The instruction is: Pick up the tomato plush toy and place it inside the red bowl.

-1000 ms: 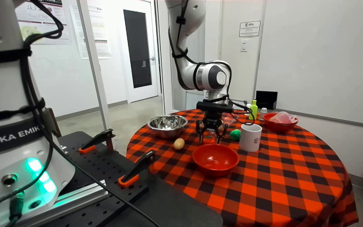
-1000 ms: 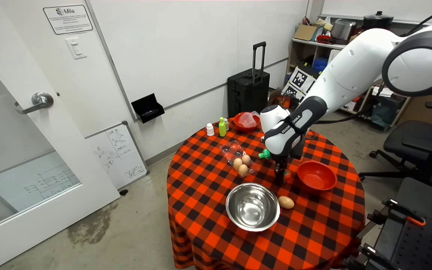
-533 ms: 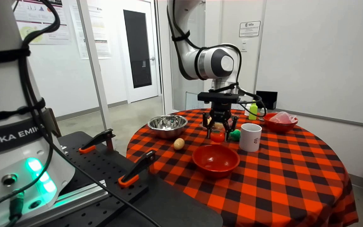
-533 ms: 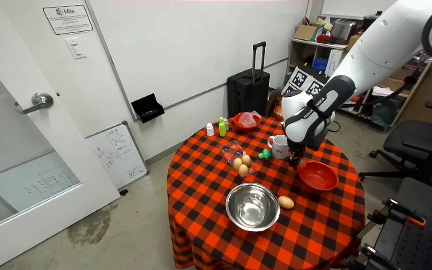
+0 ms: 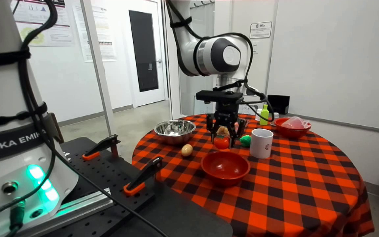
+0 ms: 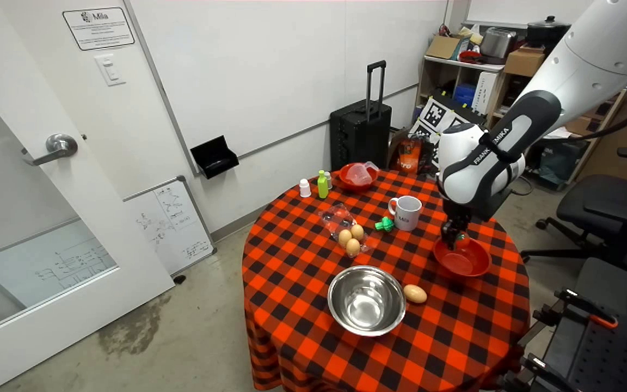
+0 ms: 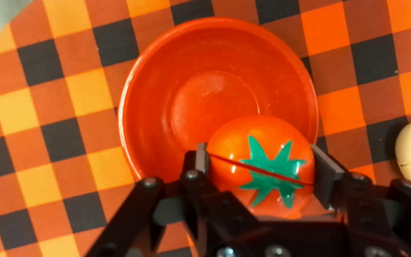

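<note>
The tomato plush toy [image 7: 248, 142] is round, glossy orange-red with a green star-shaped leaf and a thin dark red seam. My gripper [image 7: 262, 167] is shut on it, one pad on each side. The tomato also shows in an exterior view [image 5: 221, 143], held in the air by the gripper [image 5: 222, 141]. The wide red bowl [image 7: 198, 103] stands on the table with nothing in it. In the wrist view the tomato overlaps the bowl's lower right part. In an exterior view the gripper [image 6: 452, 239] is above the far-left part of the red bowl [image 6: 463, 264].
A steel bowl [image 6: 367, 301] and a single egg [image 6: 415, 294] stand beside the red bowl. A white mug [image 5: 261, 143], a green toy [image 5: 245, 141], a clear pack of eggs [image 6: 352, 239], a green bottle [image 6: 323, 185] and another red bowl with a clear cup [image 5: 292, 131] lie farther off.
The gripper has lifted the tomato from low behind the red bowl and carried it over the bowl's edge. The mug now shows in both exterior views. The other things have not moved.
</note>
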`<action>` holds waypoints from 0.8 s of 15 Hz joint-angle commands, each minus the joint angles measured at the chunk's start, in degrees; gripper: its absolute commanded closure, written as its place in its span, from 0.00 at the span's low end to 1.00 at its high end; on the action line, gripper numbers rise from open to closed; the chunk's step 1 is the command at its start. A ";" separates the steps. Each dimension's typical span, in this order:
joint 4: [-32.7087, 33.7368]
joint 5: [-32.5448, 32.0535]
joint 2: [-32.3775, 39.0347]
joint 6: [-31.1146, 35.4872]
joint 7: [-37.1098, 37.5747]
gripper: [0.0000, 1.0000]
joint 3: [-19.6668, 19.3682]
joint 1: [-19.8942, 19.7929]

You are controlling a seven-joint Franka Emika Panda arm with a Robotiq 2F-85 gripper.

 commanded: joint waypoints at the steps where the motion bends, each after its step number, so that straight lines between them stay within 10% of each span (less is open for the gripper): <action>1: -2.31 3.36 0.21 -0.55 0.44 0.61 0.56 -1.41; 12: 3.18 8.12 10.35 1.05 0.57 0.61 1.67 -3.73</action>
